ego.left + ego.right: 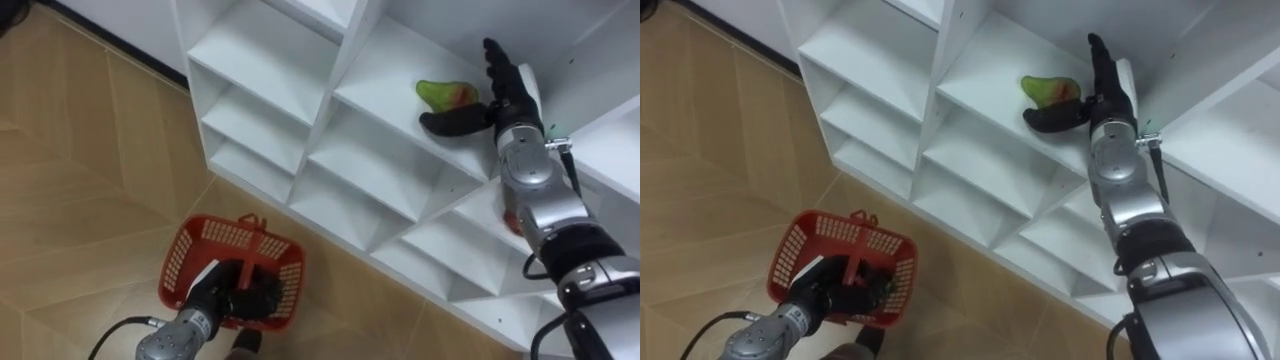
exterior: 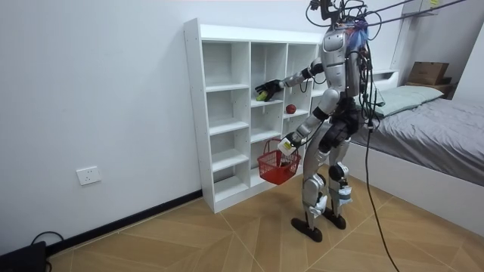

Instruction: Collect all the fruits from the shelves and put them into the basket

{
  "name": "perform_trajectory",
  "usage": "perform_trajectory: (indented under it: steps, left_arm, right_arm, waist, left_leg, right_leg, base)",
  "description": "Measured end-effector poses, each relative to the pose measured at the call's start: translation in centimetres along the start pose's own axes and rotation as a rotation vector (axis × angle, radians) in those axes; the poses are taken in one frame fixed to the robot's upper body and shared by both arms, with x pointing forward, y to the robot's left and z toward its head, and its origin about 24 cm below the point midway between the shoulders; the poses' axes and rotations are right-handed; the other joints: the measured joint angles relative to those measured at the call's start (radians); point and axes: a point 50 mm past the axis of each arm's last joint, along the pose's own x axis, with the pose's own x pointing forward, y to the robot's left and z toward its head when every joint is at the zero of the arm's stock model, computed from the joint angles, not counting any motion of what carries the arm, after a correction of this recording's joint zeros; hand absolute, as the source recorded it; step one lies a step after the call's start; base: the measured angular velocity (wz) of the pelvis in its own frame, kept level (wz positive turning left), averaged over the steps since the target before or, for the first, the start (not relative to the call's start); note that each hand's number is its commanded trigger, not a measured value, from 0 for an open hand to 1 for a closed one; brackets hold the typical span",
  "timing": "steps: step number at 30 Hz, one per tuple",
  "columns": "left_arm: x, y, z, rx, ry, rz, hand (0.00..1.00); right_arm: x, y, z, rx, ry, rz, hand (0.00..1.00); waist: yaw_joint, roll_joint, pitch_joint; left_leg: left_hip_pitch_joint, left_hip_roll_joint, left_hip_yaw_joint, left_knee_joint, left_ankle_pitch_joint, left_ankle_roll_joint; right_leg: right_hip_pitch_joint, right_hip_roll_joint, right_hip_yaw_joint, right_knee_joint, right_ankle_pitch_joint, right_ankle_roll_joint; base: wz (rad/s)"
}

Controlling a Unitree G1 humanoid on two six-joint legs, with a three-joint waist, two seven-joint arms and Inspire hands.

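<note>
The robot's right hand [image 1: 511,97] reaches into an upper compartment of the white wooden shelf unit [image 1: 262,62]. Its fingers are straight and its thumb is spread out beneath a green, red-blushed pear-shaped fruit [image 1: 446,93]. The fruit lies on the shelf board at nine o'clock from the palm, and no finger is closed on it. At seven o'clock in the eye view, the left hand [image 1: 250,298] is curled round the handle of a red plastic mesh basket [image 1: 205,242]. A small round red fruit [image 2: 290,109] sits in the neighbouring compartment.
</note>
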Motion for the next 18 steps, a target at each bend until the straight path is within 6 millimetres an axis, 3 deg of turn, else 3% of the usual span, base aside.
perform_trajectory:
  steps: [8,18]
  left_arm:
    - [0.06,-0.75,-0.20,0.033,0.012,-0.038,1.00]
    - [0.18,-0.71,0.06,0.034,0.006,-0.040,1.00]
  right_arm:
    - [0.18,-0.09,-0.19,-0.010,0.017,0.027,0.00]
    - [0.49,-0.40,-0.17,-0.009,0.034,0.033,0.00]
  waist:
    - [0.000,0.006,0.0050]
    - [0.003,0.006,0.0056]
  left_leg:
    - [0.002,0.000,-0.001,0.002,0.000,0.000]
    - [-0.001,-0.003,0.000,-0.007,0.008,0.003]
  right_leg:
    - [0.001,-0.003,-0.004,0.012,0.000,0.001]
    - [-0.010,-0.009,-0.003,0.017,0.000,0.000]
  base:
    - [0.00]
    - [0.00]
